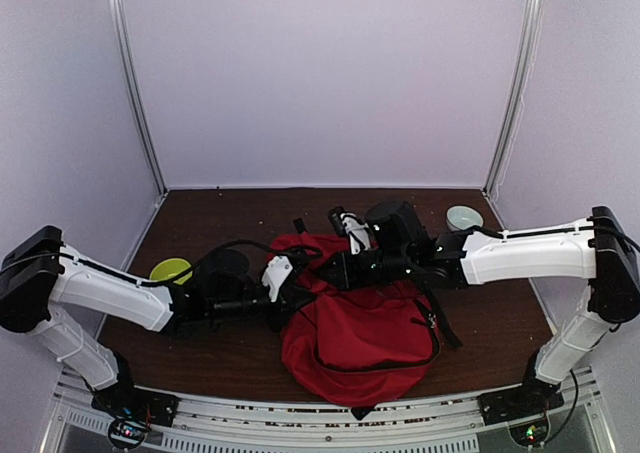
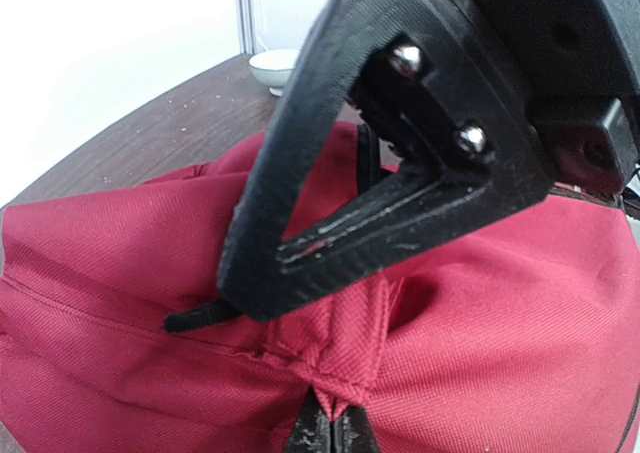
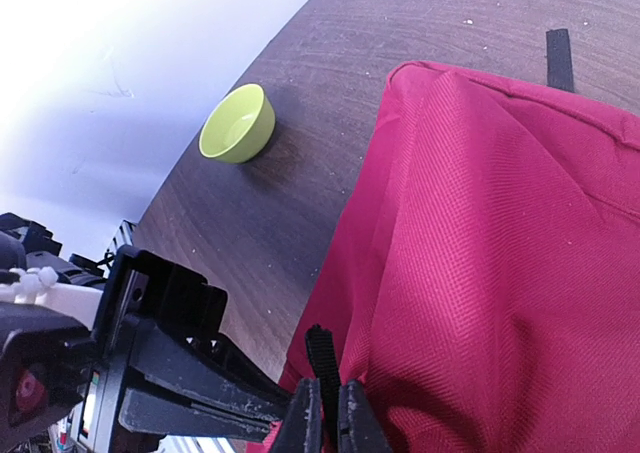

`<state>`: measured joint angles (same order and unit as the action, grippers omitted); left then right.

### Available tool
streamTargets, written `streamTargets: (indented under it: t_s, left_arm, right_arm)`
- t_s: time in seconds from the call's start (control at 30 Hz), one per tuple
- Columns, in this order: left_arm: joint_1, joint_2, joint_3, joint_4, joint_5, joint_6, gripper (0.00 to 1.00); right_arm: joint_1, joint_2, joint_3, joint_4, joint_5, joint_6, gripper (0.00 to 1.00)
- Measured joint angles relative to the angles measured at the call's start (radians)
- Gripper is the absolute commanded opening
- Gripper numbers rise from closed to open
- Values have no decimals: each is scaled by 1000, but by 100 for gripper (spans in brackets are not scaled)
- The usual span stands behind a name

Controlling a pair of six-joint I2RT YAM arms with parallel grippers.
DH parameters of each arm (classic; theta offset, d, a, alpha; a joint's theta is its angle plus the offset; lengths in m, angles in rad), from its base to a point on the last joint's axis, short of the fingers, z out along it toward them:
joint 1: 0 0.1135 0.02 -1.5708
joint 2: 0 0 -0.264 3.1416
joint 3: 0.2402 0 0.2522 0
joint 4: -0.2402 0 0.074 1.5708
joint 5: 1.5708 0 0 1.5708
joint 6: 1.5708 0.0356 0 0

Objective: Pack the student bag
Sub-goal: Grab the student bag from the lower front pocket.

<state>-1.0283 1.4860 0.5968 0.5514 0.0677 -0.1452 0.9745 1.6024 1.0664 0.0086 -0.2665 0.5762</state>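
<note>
Though arms (image 1: 120, 298) hide its top, large soft red fabric backpack (image 1: 360, 338) slumps right of lime-green round bowl (image 1: 171, 270). Left gripper (image 2: 332, 425) pinches its seam fold (image 2: 330, 363) tight; right gripper (image 3: 328, 418) clamps its black zipper pull.

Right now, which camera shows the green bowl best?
Right wrist: the green bowl sits whole and unobstructed on the table, near the student bag. Top external shows it partly hidden behind the left arm. Left wrist does not show it.
</note>
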Motion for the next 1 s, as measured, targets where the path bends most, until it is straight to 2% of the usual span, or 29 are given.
streamTargets:
  t_s: [0.03,0.23,0.4,0.47,0.67,0.87,1.0]
  left_arm:
    - [0,-2,-2,4,0,2,0]
    - [-6,-16,-2,-23,-9,44,0]
    - [-19,-21,20,-137,-45,129,0]
    - [-23,-29,28,-160,-58,157,0]
    - [-27,-62,22,-187,-92,204,0]
    - [-27,-67,16,-187,-102,216,0]
    - [-27,-67,15,-190,-102,216,0]
  right_arm:
    - [0,-6,-6,5,2,3,0]
    - [-22,-17,-23,16,-60,3,26]
    - [-45,-8,84,-161,-107,-79,36]
    - [-48,3,162,-239,-106,-127,37]
    - [-50,51,314,-380,-122,-216,27]
    - [-35,188,414,-473,-150,-242,21]
    - [-24,284,512,-561,-143,-268,21]
